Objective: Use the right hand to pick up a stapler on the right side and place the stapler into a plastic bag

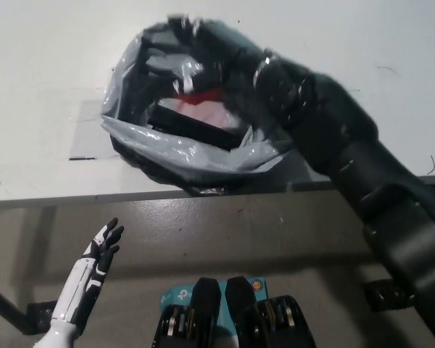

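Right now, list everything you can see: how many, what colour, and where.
table: one, white, across the upper picture
bag: one, grey plastic, on the table at its front edge, mouth open
stapler: one, black, inside the bag, partly hidden
mark: one, dark, on the table left of the bag
box: one, blue, below the table, mostly hidden
left robot hand: one, white, open, lower left, below the table edge
right robot hand: one, black, blurred, at the bag's far rim; grip unclear
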`<action>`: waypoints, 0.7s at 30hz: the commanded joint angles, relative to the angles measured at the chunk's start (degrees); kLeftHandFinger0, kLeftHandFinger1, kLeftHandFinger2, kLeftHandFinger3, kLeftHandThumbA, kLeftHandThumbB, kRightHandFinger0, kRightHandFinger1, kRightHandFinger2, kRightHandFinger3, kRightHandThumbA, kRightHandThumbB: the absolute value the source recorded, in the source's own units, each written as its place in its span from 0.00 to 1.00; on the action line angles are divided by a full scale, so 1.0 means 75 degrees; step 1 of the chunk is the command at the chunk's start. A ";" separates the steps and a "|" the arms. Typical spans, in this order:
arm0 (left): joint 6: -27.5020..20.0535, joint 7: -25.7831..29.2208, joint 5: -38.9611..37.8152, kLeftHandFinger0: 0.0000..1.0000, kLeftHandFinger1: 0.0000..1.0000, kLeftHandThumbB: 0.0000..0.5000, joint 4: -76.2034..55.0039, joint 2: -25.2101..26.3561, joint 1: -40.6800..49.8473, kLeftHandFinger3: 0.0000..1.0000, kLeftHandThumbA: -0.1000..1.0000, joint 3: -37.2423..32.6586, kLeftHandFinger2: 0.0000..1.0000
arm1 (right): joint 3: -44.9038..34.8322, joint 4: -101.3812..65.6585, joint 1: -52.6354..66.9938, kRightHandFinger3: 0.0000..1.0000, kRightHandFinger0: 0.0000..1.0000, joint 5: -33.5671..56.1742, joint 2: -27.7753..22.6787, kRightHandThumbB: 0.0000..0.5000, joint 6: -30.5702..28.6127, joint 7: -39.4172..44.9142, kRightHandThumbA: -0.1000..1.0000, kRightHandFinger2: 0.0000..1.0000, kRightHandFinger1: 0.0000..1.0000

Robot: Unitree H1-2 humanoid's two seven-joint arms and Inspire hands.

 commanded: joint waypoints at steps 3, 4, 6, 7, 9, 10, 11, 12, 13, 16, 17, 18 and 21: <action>-0.0338 -0.0024 -0.0021 1.00 1.00 0.39 -0.0204 0.0134 -0.0029 1.00 1.00 -0.0006 1.00 | -0.1874 -0.5256 -0.0652 1.00 1.00 0.2246 -0.0763 0.94 0.0948 0.0786 1.00 1.00 1.00; -0.0348 -0.0009 0.0018 1.00 1.00 0.38 -0.0194 0.0137 -0.0062 1.00 1.00 -0.0009 1.00 | -0.2028 -0.5752 -0.0642 1.00 1.00 0.2421 -0.0856 0.97 0.1105 0.0853 1.00 1.00 1.00; -0.0354 -0.0004 0.0062 1.00 1.00 0.40 -0.0156 0.0145 -0.0101 1.00 1.00 -0.0020 1.00 | -0.2400 -0.6566 -0.0602 1.00 1.00 0.3116 -0.0926 1.00 0.1586 0.1023 1.00 1.00 1.00; -0.0288 -0.0008 0.0090 1.00 1.00 0.42 -0.0144 0.0153 -0.0145 1.00 1.00 -0.0026 1.00 | -0.2656 -0.7098 -0.0576 1.00 1.00 0.3605 -0.0989 0.99 0.1931 0.1102 0.99 1.00 1.00; -0.0290 0.0007 0.0144 1.00 1.00 0.42 -0.0080 0.0157 -0.0204 1.00 1.00 -0.0037 1.00 | -0.3298 -0.8024 -0.0489 1.00 1.00 0.4956 -0.1141 0.94 0.2616 0.1120 0.98 1.00 1.00; -0.0309 0.0017 0.0169 1.00 1.00 0.42 -0.0055 0.0155 -0.0224 1.00 1.00 -0.0041 1.00 | -0.3617 -0.8352 -0.0461 1.00 1.00 0.5641 -0.1123 0.94 0.3058 0.1097 0.96 1.00 1.00; -0.0329 0.0014 0.0159 1.00 1.00 0.41 -0.0047 0.0157 -0.0218 1.00 1.00 -0.0040 1.00 | -0.3828 -0.8520 -0.0436 1.00 1.00 0.6159 -0.1090 0.96 0.3422 0.1077 0.92 1.00 1.00; -0.0370 0.0007 0.0129 1.00 1.00 0.39 -0.0032 0.0143 -0.0208 1.00 1.00 -0.0045 1.00 | -0.4212 -0.8891 -0.0339 1.00 1.00 0.7244 -0.1158 1.00 0.4195 0.1049 0.92 1.00 1.00; -0.0374 0.0014 0.0132 1.00 1.00 0.39 -0.0024 0.0129 -0.0220 1.00 1.00 -0.0049 1.00 | -0.4344 -0.9076 -0.0262 1.00 1.00 0.7589 -0.1230 1.00 0.4429 0.1028 0.97 1.00 1.00; -0.0372 0.0003 0.0119 1.00 1.00 0.39 -0.0025 0.0113 -0.0226 1.00 1.00 -0.0063 1.00 | -0.4610 -0.9746 0.0215 1.00 1.00 0.8283 -0.1559 1.00 0.4623 0.0868 1.00 1.00 1.00; -0.0330 -0.0007 0.0092 1.00 1.00 0.39 -0.0063 0.0109 -0.0245 1.00 1.00 -0.0057 1.00 | -0.4758 -1.0107 0.0525 1.00 1.00 0.8513 -0.1763 0.99 0.4443 0.0697 1.00 1.00 1.00; -0.0291 -0.0003 0.0088 1.00 1.00 0.40 -0.0089 0.0110 -0.0296 1.00 1.00 -0.0046 1.00 | -0.4846 -1.0667 0.1039 1.00 1.00 0.7951 -0.2076 0.85 0.3678 0.0482 1.00 1.00 1.00; -0.0163 0.0004 0.0024 1.00 1.00 0.42 -0.0093 0.0134 -0.0520 1.00 1.00 0.0020 1.00 | -0.5019 -1.1982 0.2124 1.00 1.00 0.6680 -0.2691 0.86 0.2534 0.0136 1.00 1.00 1.00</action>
